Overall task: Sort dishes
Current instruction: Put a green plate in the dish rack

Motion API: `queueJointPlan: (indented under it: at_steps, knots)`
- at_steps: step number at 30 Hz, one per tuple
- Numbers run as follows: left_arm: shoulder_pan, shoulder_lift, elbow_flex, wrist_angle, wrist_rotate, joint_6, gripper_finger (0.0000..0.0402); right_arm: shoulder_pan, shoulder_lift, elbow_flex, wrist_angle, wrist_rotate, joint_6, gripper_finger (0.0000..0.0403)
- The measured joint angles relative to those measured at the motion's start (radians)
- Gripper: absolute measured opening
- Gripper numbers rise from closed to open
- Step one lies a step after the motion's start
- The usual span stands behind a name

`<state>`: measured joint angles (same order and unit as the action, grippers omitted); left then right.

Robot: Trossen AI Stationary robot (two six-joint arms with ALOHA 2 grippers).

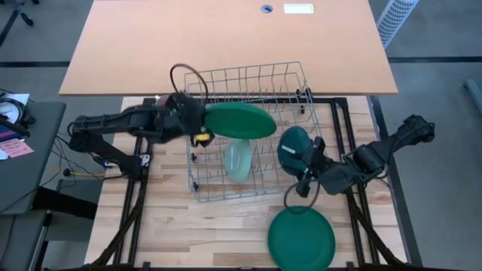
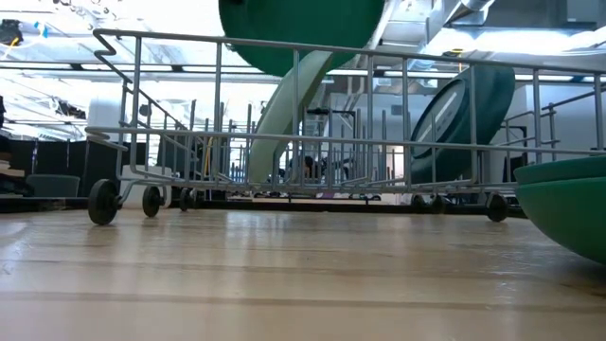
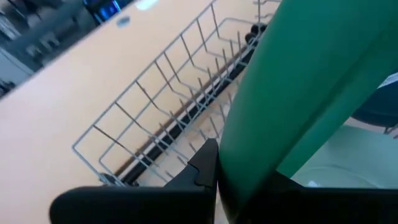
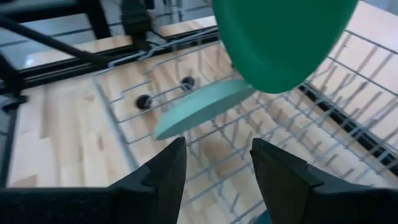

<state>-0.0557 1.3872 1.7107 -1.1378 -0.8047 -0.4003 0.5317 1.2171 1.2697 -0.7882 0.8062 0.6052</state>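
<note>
Left gripper (image 1: 197, 129), fingers clamped on a large green plate (image 1: 239, 120) above the wire rack (image 1: 252, 132) mid-counter, appears to be racking it, next lowering it edge-on between tines, while right gripper (image 1: 305, 181) waits open-fingered beside.

We're looking down on a pale butcher-block table (image 1: 188, 241) set on a black frame (image 1: 354, 143), with grey floor (image 1: 437, 45) either side. Beyond it we see a broad tan desk (image 1: 226, 38) with a round grommet (image 1: 266, 9) and a white label (image 1: 298, 9). At the left, a grey side table (image 1: 22, 165) holds papers. At table height, we get bright ceiling lights (image 2: 57, 28) and dim furniture behind.
</note>
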Motion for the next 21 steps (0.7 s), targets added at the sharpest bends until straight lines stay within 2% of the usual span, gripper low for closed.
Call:
queueJointPlan:
  at_steps: [4, 11, 14, 21]
  knots:
    - [-0.122, 0.0, -0.039, -0.016, -0.161, -0.068, 0.0011, 0.048, 0.0, 0.0, 0.015, 0.0, 0.028, 0.0186]
    - [-0.309, -0.001, -0.122, -0.038, -0.573, -0.216, 0.0011, 0.088, 0.0, 0.0, 0.02, 0.002, 0.076, 0.0186]
    - [-0.37, 0.001, -0.16, -0.046, -0.7, -0.274, 0.0011, 0.088, 0.0, 0.0, 0.02, 0.003, 0.076, 0.0186]
    - [-0.434, 0.0, -0.186, -0.061, -0.724, -0.24, 0.0011, 0.064, 0.0, 0.0, 0.015, 0.006, 0.07, 0.0186]
